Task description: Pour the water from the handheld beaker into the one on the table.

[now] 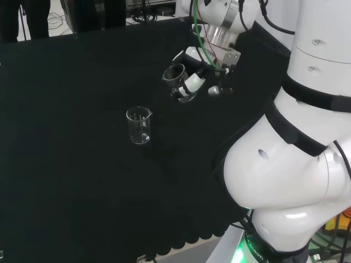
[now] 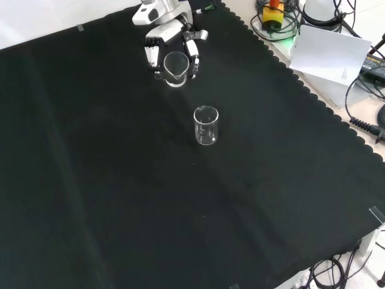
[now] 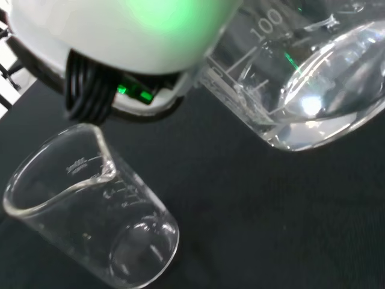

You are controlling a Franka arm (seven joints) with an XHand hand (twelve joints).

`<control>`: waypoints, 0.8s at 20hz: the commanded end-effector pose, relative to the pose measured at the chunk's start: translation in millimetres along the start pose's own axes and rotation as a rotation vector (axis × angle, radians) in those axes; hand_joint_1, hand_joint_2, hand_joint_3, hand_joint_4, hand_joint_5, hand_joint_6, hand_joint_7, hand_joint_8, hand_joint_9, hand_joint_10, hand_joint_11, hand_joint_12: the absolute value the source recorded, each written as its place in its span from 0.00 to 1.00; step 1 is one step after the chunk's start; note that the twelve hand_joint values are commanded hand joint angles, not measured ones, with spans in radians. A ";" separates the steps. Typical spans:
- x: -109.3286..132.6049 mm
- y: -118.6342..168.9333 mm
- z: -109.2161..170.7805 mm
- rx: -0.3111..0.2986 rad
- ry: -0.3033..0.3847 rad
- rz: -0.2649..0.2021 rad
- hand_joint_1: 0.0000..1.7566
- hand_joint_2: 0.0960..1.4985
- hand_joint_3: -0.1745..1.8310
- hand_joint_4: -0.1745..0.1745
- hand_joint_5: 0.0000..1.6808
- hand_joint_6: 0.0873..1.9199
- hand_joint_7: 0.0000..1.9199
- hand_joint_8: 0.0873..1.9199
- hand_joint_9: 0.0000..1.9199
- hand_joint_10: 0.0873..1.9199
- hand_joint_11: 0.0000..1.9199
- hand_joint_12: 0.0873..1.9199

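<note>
Head view: the hand [image 1: 186, 74] grips a beaker [image 1: 174, 73] above the desk [image 1: 66, 164], fingers [image 1: 193, 82] curled round its wall; front view: the empty beaker [image 2: 206, 125] stands near; wrist view: glass looks slippery, fragile; hold mid-wall.

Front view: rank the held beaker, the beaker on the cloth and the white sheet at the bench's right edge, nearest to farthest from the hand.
1. Held beaker, within the hand's curled fingers.
2. Table beaker, standing below and right of it.
3. White sheet, far right, off the cloth.
</note>
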State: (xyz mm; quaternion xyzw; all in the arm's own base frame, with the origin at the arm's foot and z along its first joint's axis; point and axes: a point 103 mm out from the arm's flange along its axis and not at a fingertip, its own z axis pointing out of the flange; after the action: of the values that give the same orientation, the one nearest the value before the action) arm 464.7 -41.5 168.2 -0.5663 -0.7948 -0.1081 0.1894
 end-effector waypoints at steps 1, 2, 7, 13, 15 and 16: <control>19.9 -14.6 -1.8 0.054 -0.033 0.005 0.83 0.28 0.50 0.00 0.75 0.27 0.74 0.22 0.85 0.11 0.69 0.27; 22.2 -15.6 -1.7 0.062 -0.039 0.005 0.83 0.28 0.50 0.00 0.74 0.28 0.74 0.22 0.85 0.12 0.69 0.27; 36.9 -17.1 -0.6 0.119 -0.094 0.012 0.83 0.28 0.51 0.00 0.74 0.29 0.73 0.24 0.84 0.14 0.69 0.27; 45.4 -13.3 7.6 0.190 -0.139 0.035 0.83 0.27 0.52 0.00 0.73 0.31 0.72 0.27 0.82 0.19 0.69 0.28; 47.3 -10.6 10.6 0.221 -0.165 0.043 0.78 0.28 0.53 0.01 0.74 0.33 0.75 0.27 0.83 0.22 0.70 0.28; 48.3 -9.3 11.6 0.238 -0.175 0.046 0.77 0.28 0.53 0.02 0.74 0.34 0.76 0.27 0.84 0.23 0.70 0.29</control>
State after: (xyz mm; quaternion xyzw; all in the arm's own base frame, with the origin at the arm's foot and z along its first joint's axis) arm 438.5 -10.0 182.4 -0.5705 -0.7996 -0.0023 0.1874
